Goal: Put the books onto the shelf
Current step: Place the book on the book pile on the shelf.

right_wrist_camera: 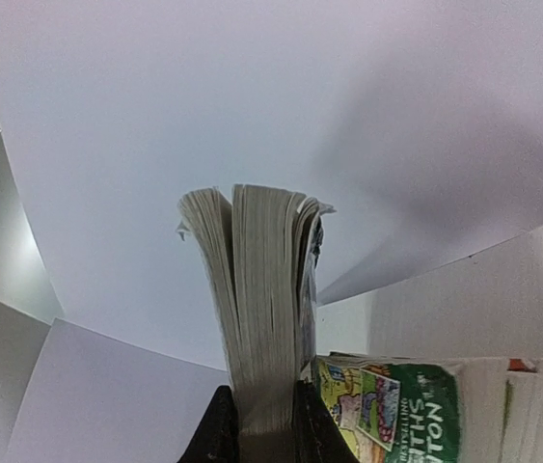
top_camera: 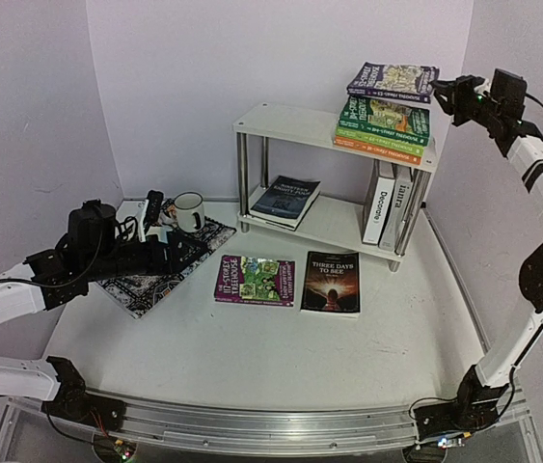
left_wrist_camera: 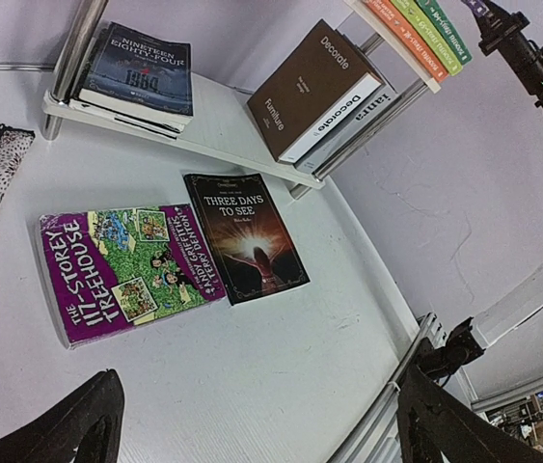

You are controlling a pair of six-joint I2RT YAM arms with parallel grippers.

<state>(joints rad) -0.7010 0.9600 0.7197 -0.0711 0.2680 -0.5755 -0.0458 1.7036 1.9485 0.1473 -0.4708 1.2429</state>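
1. Lavender walls close in a white table (top_camera: 252,357), where the small white shelf (top_camera: 290,123) stands toward the back right corner.
2. The right gripper (top_camera: 442,94), raised level with the top board, is pinched narrowly on the page edge of a purple-spined paperback (top_camera: 393,79). It holds the book flat over the stack of green and orange paperbacks (top_camera: 382,130). Whether the book has touched down cannot be told. The edge grip seems chosen so that the fingers can back out sideways once the book lies flat.
3. On the lower board, "Nineteen Eighty-Four" (top_camera: 285,201) lies flat at the left. Two big white books (top_camera: 380,203) stand upright at the right, near the metal legs. That placement probably leaves the top board for the thinner paperbacks.
4. Two books are not yet shelved: a purple treehouse paperback (top_camera: 255,280) and the black "Three Days to See" (top_camera: 331,282). They lie side by side, covers up, just in front of the shelf.
5. The left gripper (left_wrist_camera: 252,429) has its jaws spread fully apart and grasps nothing. It hangs over the patterned placemat (top_camera: 150,275), near a mug (top_camera: 189,210). Its wrist camera takes in both loose books, and it appears positioned to take one of them.
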